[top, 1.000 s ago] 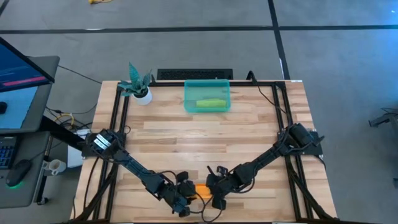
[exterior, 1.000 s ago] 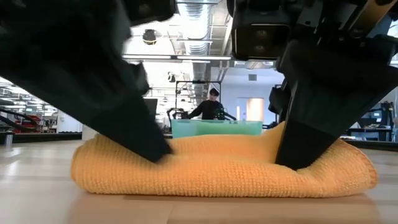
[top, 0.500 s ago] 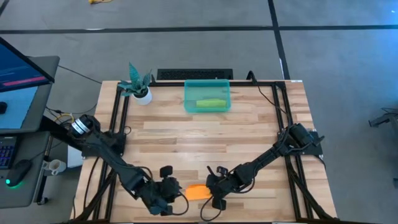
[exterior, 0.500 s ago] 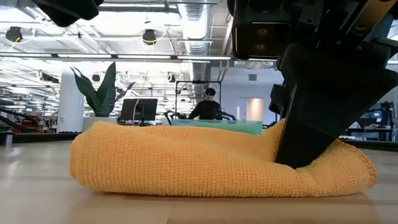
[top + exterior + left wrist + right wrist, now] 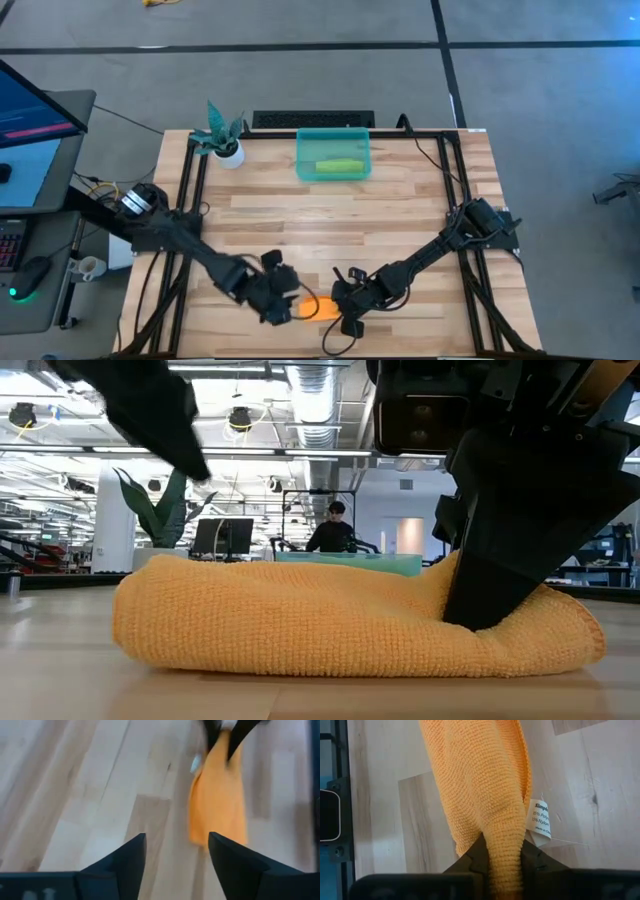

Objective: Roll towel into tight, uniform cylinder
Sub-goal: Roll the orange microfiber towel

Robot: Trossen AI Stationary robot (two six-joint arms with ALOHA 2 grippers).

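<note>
An orange towel [image 5: 318,307], loosely rolled into a flattened bundle, lies on the wooden table near its front edge; a white label [image 5: 540,822] sticks out of one side. My right gripper [image 5: 345,308] is shut on the towel's right end [image 5: 560,630]. My left gripper [image 5: 176,845] hangs open above the table just left of the towel [image 5: 217,805], touching nothing; in the low view it shows as a dark blur [image 5: 150,410] above the towel's left end. My right gripper pinches the towel's right end [image 5: 504,845] between its two fingers, several rolled layers together. The fingers [image 5: 500,570] come slanting down from above and lie across the roll, denting it in. The towel lies along the table.
A teal bin [image 5: 333,155] with a green thing inside stands at the far middle, and a small potted plant [image 5: 222,140] at the far left. The table's near edge runs close in front of the towel. A person [image 5: 335,532] shows in the room beyond.
My left gripper has let go of the towel's left end, risen clear of it and drawn off toward the table's left, then come partway back. The dent it pressed into the towel's left part has sprung out. The towel has stayed in place.
</note>
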